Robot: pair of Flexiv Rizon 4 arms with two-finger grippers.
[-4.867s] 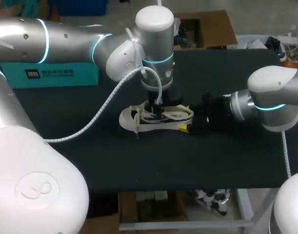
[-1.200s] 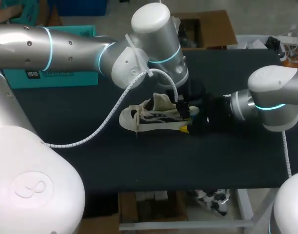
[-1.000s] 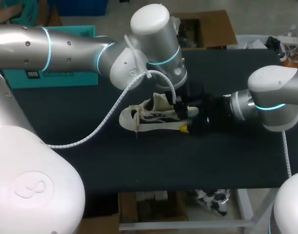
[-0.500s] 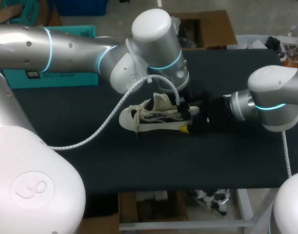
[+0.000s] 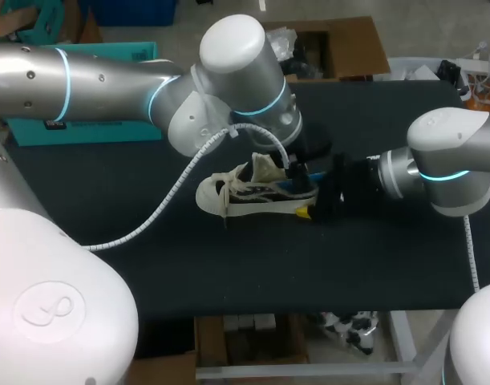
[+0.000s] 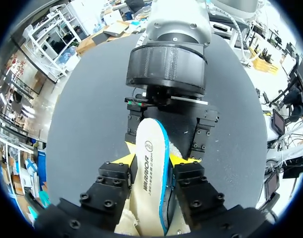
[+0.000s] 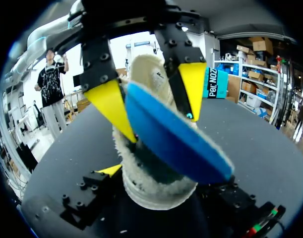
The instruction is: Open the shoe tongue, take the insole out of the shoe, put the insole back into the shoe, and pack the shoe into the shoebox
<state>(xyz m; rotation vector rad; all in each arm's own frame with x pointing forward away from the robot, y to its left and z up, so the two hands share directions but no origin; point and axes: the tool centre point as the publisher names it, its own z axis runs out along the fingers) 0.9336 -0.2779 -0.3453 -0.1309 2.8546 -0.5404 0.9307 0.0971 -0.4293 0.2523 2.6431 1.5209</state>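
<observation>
Insole [image 6: 150,173] partway out of the shoe [image 5: 245,196], pinched by left tool [image 6: 152,159] while right tool [image 7: 161,191] clamps the shoe; next move likely calls for lifting it fully clear.

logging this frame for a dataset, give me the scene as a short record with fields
left gripper: shut on insole, above the shoe's opening
right gripper: shut on shoe at the heel
insole: white top, blue underside, partly out of the shoe
shoe: upright on the black table, tongue raised
stage: insole partly out; shoe not yet boxed
</observation>
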